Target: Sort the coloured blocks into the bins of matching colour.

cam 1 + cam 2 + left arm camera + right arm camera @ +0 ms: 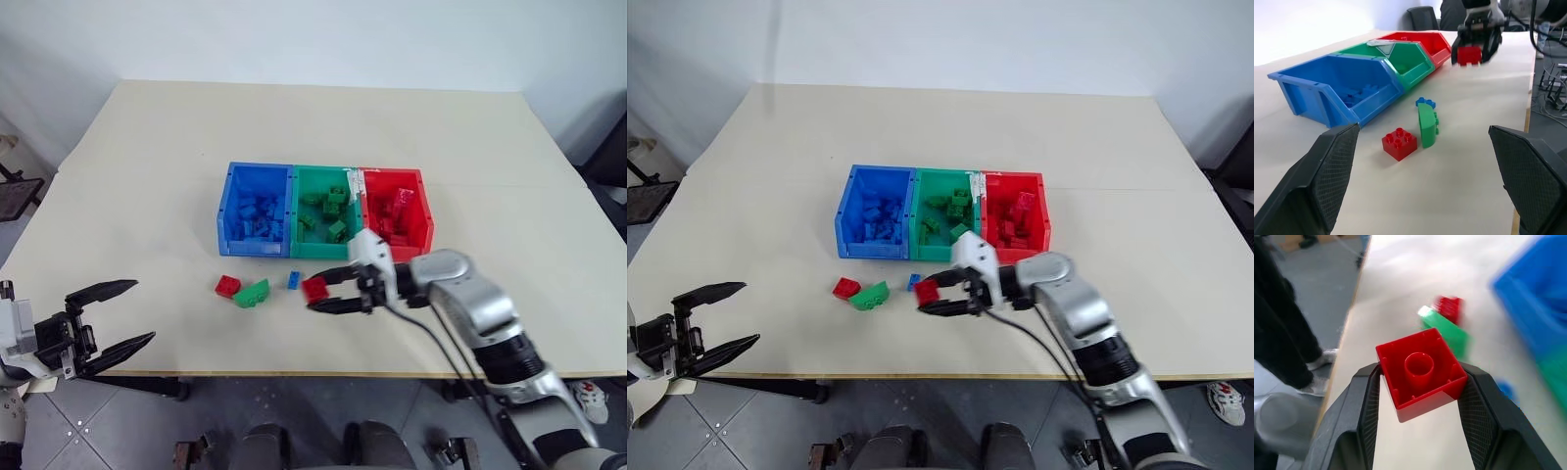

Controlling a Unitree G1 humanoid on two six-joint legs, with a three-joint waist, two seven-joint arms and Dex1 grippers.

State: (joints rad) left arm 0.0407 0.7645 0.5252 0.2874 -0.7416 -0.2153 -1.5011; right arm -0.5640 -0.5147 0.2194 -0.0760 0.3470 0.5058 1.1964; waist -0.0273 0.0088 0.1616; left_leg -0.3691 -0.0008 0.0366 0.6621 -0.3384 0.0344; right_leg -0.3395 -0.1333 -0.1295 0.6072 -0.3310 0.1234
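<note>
1. The red block point(1421, 373) sits pinched between the right claw's point(328, 294) two fingers, just in front of the green bin point(325, 217) and clear of the counter point(147, 176).
2. The grip looks thin; a quick swing toward the red bin point(395, 211) could twist the block loose.
3. A short carry risks dropping it into green.
4. The left claw point(110, 321) hangs wide open and empty, well apart from all this.

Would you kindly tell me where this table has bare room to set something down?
Bare: the table behind the three bins, and both side stretches. Crowded: in front of the blue bin, where a red brick, green curved brick and small blue brick lie.
</note>
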